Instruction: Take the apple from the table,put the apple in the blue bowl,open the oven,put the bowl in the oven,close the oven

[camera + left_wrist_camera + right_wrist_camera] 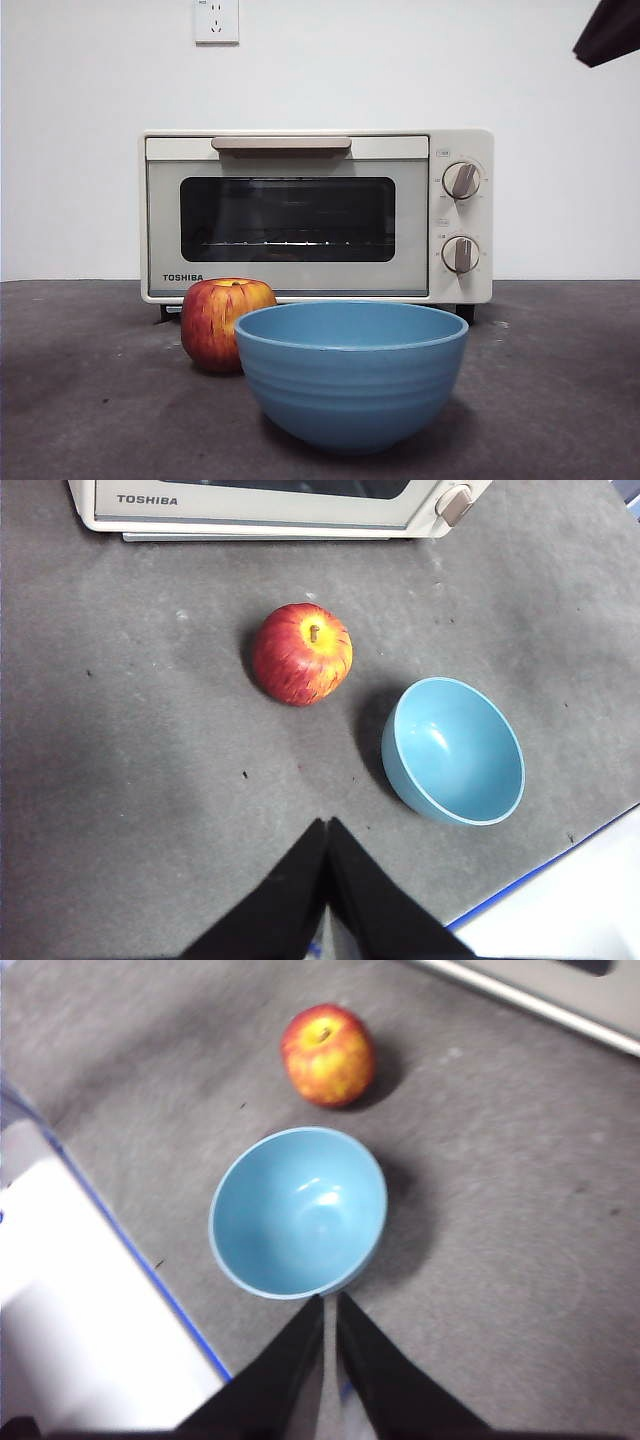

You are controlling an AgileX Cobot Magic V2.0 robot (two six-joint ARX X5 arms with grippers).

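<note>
Red apple (227, 322) upright on table (80, 400), beside empty blue bowl (351, 374); oven (316, 215) shut.

A white wall (560, 200) is seen behind the scene in the front view. A white socket plate (216, 21) is mounted high on it, cut off by the picture's upper edge. In the wrist views, a blue strip (150, 1280) is seen, with a pale white area (70, 1300) beyond it.
</note>
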